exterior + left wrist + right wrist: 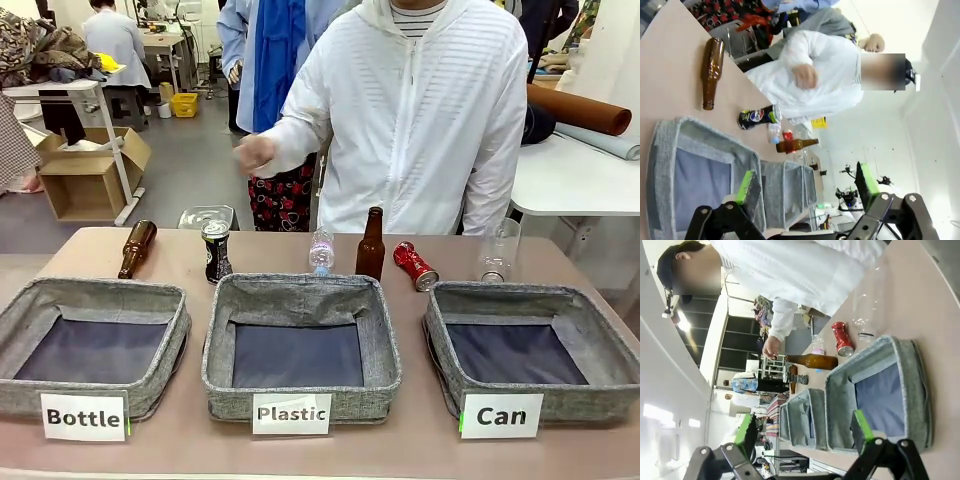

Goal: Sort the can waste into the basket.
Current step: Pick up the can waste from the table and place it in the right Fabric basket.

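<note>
Far edge of the counter (270, 262): a row of waste stands and lies behind three baskets.
Red can: the dented red metal drink can (414, 266) lies on its side just behind the far left corner of the Can basket.
Black can: the black metal drink can with pale markings and a silver top (216, 250) stands upright behind the far left corner of the middle basket.
Can basket: the grey fabric rectangular basket with a white "Can" label (520, 292) sits at the counter's near right corner.
Neighbours: an upright brown glass bottle (371, 245) stands just left of the red can; what seems to be a clear plastic cup (499, 250) stands to its right.
Left tool (806, 183): jaws wide apart, nothing between them.
Right tool (802, 430): jaws spread, holding nothing, in front of the Can basket's near side.
Person's hand (255, 153): raised above the far edge, touching nothing.
</note>
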